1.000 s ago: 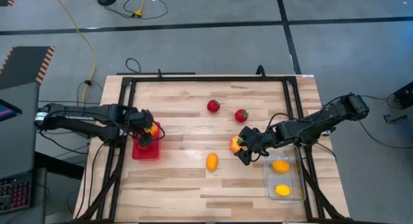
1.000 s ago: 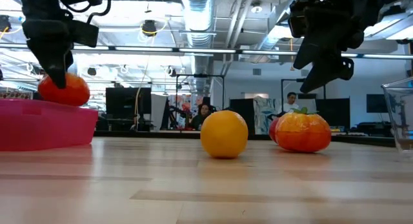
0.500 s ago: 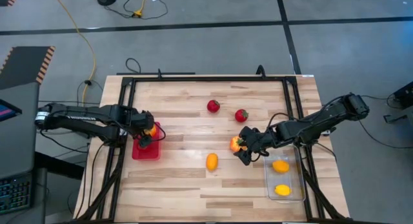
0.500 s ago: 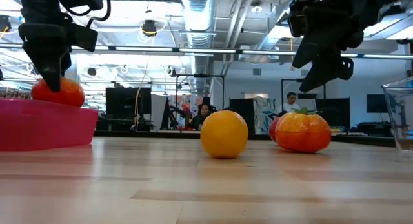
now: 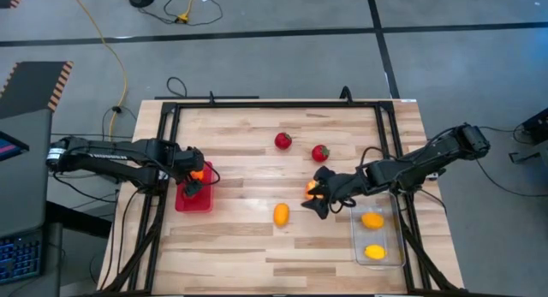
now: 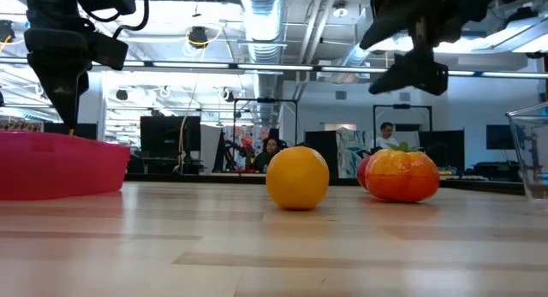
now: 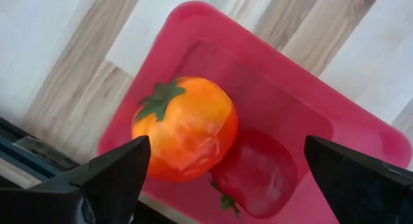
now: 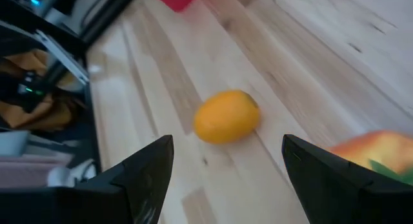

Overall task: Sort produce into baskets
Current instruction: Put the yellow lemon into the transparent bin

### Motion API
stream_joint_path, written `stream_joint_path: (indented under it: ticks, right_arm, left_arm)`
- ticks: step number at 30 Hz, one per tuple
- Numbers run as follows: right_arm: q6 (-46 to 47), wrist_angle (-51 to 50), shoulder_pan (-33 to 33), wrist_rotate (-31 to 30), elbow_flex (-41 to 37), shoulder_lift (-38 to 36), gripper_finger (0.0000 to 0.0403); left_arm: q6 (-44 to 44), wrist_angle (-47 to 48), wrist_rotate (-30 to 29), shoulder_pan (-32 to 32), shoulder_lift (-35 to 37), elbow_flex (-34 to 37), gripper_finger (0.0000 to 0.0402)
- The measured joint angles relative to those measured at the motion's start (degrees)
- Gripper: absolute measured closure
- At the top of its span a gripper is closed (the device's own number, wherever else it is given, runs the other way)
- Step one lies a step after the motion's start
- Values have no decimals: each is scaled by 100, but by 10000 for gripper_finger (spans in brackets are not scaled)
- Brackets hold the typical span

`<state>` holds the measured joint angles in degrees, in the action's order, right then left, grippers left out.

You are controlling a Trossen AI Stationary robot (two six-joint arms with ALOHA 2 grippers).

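Tomato (image 7: pixel 184 128) lies in your red bin (image 7: pixel 335 130) beside a strawberry (image 7: pixel 253 174); left gripper (image 7: pixel 226 175) wide above. Right gripper (image 8: pixel 226 179) wide, empty, near lemon (image 8: pixel 226 116).

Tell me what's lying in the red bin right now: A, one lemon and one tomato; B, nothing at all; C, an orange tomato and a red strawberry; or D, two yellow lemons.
C: the left wrist view shows an orange tomato with a green top touching a red strawberry inside the red bin, with the open left gripper above them.
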<state>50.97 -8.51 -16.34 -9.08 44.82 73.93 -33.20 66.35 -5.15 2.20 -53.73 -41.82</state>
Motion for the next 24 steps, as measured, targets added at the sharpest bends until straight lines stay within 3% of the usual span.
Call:
stream_joint_path:
  ticks: [7, 14, 18, 24]
  right_arm:
    - [14, 636, 0, -2, 0, 48, 85]
    - [135, 1062, -52, 4, 450, 655, 85]
    - [270, 468, -94, 20, 1106, 1062, 85]
    - [1312, -1475, -81, 20, 2326, 1653, 85]
  left_arm:
    - [38, -4, 0, 0, 1, 0, 6]
    - [156, -7, -4, 0, 2, 0, 6]
    - [210, -15, -9, 0, 10, 0, 6]
    - [36, -26, -9, 0, 12, -2, 6]
